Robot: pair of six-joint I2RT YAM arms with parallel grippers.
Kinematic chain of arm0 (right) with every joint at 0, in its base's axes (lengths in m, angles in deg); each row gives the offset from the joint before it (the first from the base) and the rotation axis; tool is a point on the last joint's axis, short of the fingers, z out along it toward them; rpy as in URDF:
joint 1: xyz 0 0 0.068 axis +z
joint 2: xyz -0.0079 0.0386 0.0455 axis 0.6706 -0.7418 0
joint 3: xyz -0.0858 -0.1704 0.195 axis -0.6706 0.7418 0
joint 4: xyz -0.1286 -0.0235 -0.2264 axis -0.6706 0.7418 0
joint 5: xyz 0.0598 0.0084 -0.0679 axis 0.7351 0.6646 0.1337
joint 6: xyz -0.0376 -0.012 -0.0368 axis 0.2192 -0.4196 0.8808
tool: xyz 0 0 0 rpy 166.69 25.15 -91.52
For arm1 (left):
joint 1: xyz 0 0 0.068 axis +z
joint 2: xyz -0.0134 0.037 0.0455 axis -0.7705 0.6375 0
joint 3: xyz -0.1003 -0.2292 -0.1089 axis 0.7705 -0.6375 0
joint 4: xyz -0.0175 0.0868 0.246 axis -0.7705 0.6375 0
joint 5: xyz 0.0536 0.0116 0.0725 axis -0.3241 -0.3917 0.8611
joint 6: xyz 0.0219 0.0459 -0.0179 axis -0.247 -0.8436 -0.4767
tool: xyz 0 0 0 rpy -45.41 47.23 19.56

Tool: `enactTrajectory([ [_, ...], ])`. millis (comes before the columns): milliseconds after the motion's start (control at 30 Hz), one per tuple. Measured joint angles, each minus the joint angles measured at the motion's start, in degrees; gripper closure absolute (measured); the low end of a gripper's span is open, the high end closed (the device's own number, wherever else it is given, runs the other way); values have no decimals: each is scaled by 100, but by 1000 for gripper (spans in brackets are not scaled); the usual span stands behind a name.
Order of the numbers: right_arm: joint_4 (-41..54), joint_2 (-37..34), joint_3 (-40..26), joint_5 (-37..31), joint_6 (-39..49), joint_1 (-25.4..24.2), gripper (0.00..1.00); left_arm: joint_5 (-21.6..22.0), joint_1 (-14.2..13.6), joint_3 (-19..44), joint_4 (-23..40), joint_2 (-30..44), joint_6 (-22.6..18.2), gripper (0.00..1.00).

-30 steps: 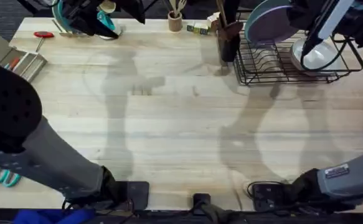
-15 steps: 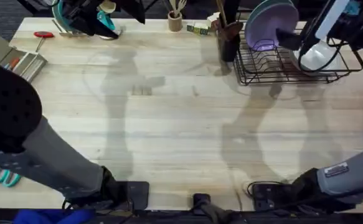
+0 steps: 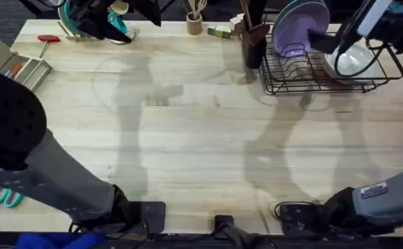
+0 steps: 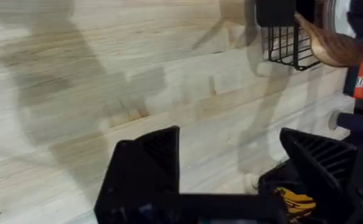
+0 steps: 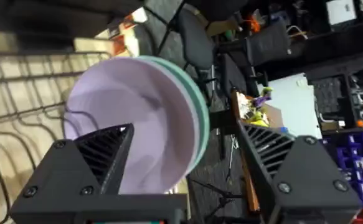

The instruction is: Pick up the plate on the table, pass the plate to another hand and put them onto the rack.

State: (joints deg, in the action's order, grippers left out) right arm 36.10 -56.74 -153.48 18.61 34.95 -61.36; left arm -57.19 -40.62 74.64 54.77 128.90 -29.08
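Lilac plate stands in rack; right jaws spread, empty.

Right gripper fingers spread apart, lilac plate upright just beyond them, teal plate directly behind, rack wires beside.

A small red-handled tool lies at the far left edge beside a grey metal tray. Teal-handled scissors rest near the front. A wooden cup of sticks stands upright at the far edge.
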Motion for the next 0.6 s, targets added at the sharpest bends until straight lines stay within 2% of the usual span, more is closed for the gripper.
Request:
enactTrajectory([
  [233,193,666,0,1,-1023,0,6,14,0,0,0,0,0,7],
  [600,2014,1931,0,1,-3556,0,6,194,0,0,-9,0,0,7],
])
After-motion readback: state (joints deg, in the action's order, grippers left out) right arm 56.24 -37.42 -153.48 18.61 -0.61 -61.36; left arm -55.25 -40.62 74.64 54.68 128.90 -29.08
